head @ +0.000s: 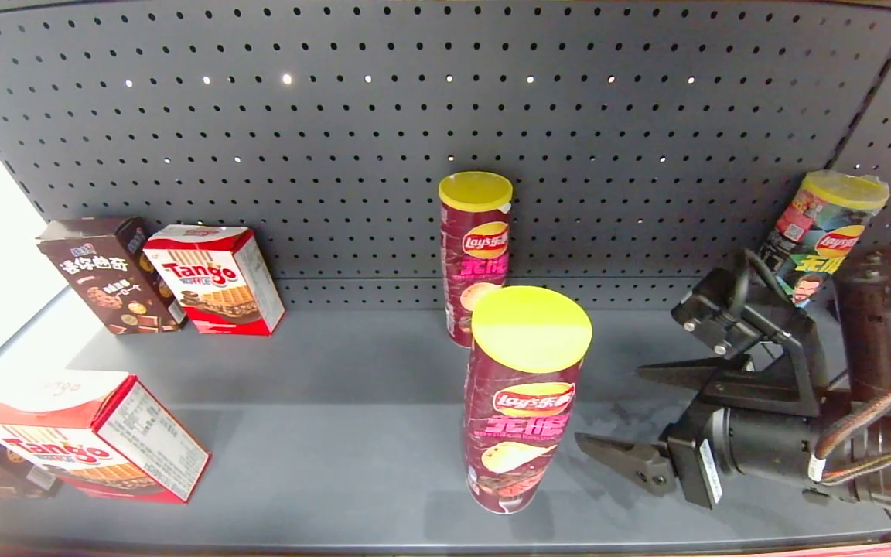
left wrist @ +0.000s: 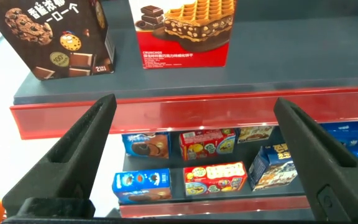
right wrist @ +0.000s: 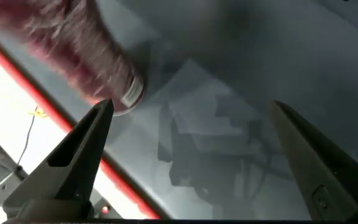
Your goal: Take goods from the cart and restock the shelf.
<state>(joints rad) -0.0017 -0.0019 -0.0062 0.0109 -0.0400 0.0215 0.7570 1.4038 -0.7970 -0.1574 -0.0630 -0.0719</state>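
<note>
A maroon chip can with a yellow plastic lid [head: 527, 402] stands upright near the front of the grey metal shelf [head: 322, 433], just left of the right gripper [head: 608, 406] and its widely spread fingers. The left gripper [left wrist: 194, 102], fingers also spread, faces the shelf's red front edge [left wrist: 197, 115].

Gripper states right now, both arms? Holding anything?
Left gripper: open, empty.
Right gripper: open, empty, beside the front can, not touching it.
</note>
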